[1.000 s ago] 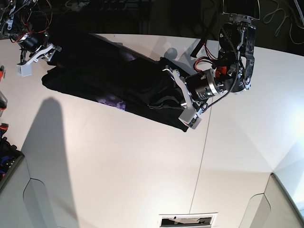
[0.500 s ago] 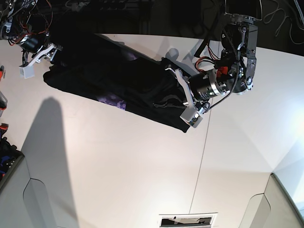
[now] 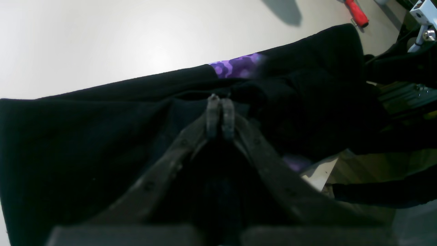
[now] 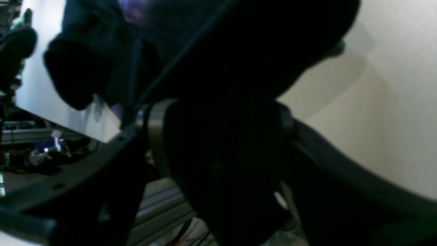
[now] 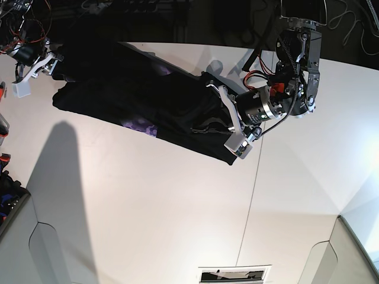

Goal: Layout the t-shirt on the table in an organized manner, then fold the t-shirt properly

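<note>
White table (image 5: 177,207), black shirt (image 5: 148,100) bunched across far side, L gripper (image 3: 220,114) jaws together over cloth, R gripper (image 5: 32,68) jaws apart at shirt's end.

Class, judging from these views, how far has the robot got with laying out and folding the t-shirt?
Done: nothing tidy; the t-shirt lies bunched in a long band on the table. In hand: the left gripper, shut, sits over the cloth; the right gripper hovers open. Left: spreading flat, then folding.
</note>
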`<state>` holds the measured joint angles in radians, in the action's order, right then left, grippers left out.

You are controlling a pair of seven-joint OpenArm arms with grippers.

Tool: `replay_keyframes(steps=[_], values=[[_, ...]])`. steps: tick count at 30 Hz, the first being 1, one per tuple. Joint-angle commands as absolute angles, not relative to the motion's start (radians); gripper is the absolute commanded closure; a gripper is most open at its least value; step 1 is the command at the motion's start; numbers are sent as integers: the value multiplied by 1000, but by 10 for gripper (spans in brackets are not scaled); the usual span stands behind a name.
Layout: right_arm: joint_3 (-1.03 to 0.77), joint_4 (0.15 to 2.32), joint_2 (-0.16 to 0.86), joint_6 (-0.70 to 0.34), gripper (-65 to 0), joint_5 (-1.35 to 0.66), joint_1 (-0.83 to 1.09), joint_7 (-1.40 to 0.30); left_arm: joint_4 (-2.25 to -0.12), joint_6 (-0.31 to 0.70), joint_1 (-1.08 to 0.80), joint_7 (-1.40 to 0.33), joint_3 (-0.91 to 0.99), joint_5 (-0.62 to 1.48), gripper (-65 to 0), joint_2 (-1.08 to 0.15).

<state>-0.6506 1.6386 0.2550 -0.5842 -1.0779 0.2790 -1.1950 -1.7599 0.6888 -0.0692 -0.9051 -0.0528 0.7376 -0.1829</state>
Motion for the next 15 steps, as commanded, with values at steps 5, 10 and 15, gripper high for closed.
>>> replay_keyframes(steps=[5, 10, 15], values=[[-657, 1656, 271, -599, -361, -1116, 275, -1196, -1779, 698, -56, -896, -50, 759, 0, -186], [-657, 1673, 272, -599, -361, -1125, 278, -1213, -1779, 698, -56, -896, -50, 759, 0, -186], [-657, 1696, 287, -599, -361, -1125, 278, -1214, -1779, 698, -56, -897, -50, 759, 0, -186]])
